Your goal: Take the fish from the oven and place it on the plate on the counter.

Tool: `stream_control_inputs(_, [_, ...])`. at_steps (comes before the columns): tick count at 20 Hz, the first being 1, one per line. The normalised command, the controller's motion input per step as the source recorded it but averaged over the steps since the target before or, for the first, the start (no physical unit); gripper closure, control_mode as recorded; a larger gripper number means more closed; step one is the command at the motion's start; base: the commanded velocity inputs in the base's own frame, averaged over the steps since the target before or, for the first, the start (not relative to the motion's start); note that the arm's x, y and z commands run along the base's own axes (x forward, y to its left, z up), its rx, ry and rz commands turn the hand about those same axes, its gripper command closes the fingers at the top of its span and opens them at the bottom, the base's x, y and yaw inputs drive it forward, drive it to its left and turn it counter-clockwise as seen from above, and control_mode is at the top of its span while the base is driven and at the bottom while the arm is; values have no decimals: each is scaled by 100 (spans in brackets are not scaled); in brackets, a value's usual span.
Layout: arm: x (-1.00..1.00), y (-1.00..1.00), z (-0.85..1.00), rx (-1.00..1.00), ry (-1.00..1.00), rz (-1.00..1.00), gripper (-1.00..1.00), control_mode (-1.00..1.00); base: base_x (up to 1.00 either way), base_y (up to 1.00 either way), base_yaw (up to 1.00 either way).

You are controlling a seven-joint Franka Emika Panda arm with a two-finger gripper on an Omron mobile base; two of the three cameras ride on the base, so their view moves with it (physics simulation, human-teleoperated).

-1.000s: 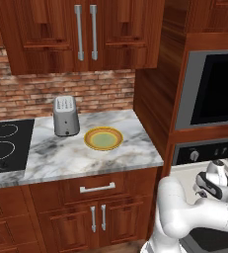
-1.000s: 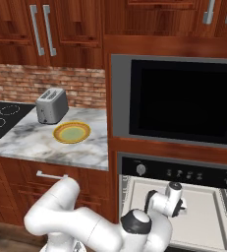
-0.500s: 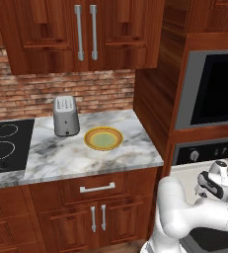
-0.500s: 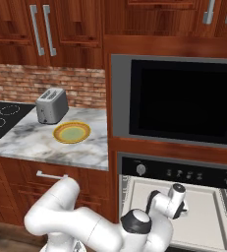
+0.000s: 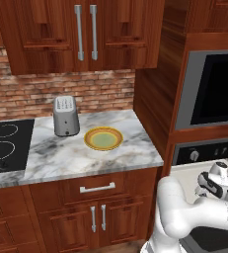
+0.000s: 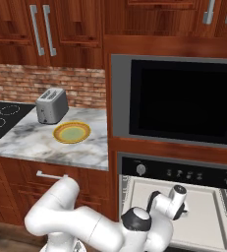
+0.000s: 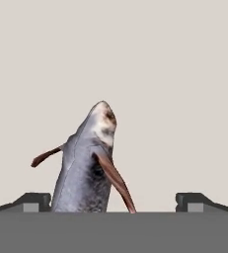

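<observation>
Little has moved since the earlier frame: our gripper (image 7: 113,201), jaws spread wide and holding nothing, hangs over the fish (image 7: 88,170) on the pale tray inside the oven (image 6: 179,172), so we should centre it, descend squarely, then close

The white Franka arm (image 6: 85,224) bends low, its two-finger gripper (image 7: 113,200) spread wide, dark fingertips (image 7: 34,200) well apart.
</observation>
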Motion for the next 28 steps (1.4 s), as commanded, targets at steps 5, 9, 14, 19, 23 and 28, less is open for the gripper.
stream_control_inputs(5, [15,0,-43,9,0,1,-100,-100,0,0,0])
stream_control_inputs(9, [0,26,-76,9,-1,0,100,-100,0,0,0])
stream_control_inputs(14, [0,35,-100,16,0,0,100,-100,0,0,0])
stream_control_inputs(19, [-3,33,-99,17,0,0,100,-100,0,0,0])
stream_control_inputs(23, [-72,18,-50,22,0,0,100,-100,0,0,0])
stream_control_inputs(28, [-94,38,10,5,1,0,100,-100,0,0,0])
